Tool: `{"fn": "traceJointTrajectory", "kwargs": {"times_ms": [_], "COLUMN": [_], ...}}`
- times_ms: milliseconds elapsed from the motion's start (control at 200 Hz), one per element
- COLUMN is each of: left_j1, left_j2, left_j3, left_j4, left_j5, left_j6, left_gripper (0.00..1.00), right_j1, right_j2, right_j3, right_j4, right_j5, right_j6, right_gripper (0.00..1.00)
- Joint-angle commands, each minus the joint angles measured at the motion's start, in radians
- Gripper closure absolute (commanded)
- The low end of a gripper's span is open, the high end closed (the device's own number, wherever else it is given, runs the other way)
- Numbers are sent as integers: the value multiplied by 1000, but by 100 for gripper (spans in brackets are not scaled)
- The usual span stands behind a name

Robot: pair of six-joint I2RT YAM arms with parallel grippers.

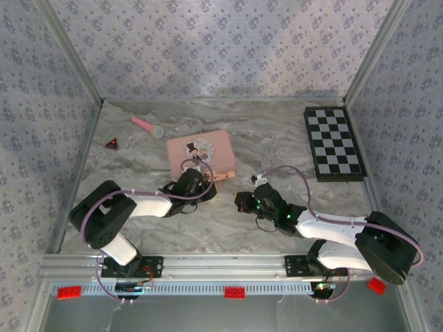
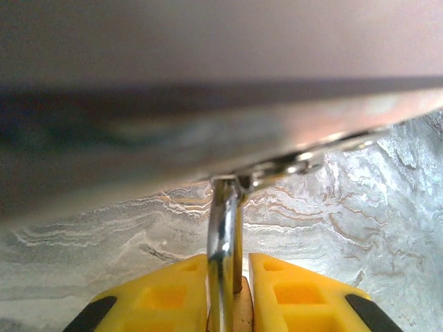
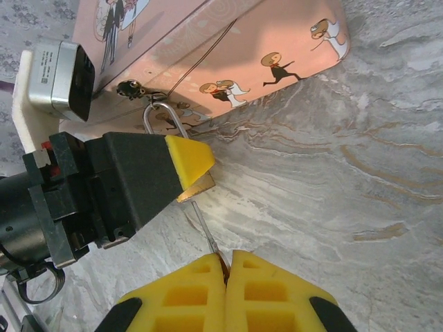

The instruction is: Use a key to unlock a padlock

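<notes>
Insertion step, apparently: the left gripper (image 2: 242, 280) clamps the tiny brass padlock (image 3: 199, 186), the right gripper (image 3: 227, 266) pinches the thin grey key (image 3: 205, 228) lower-centre; rotate next.

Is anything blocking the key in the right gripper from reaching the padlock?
Nothing visible does. The key, pinched in the right gripper, runs straight up to the underside of the padlock, which the left gripper holds.
</notes>
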Motion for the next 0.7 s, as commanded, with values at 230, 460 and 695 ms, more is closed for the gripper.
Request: {"fn": "traceJointTrajectory", "kwargs": {"times_ms": [230, 460, 695], "left_j1": [-7, -8, -2], "left_j2": [-35, -60, -64], "left_j3": [-3, -3, -3], "left_j4": [58, 61, 86], "left_j5": [8, 13, 35], "left_j6": [-50, -76, -101], "left_gripper": [81, 83, 85], "right_j1": [33, 31, 16], "right_j2": [65, 158, 284], "right_j3": [1, 1, -4], "right_j4": [57, 157, 299], "right_j5": [23, -35, -122], "right_j6": [42, 97, 168], "right_gripper": [100, 100, 100]}}
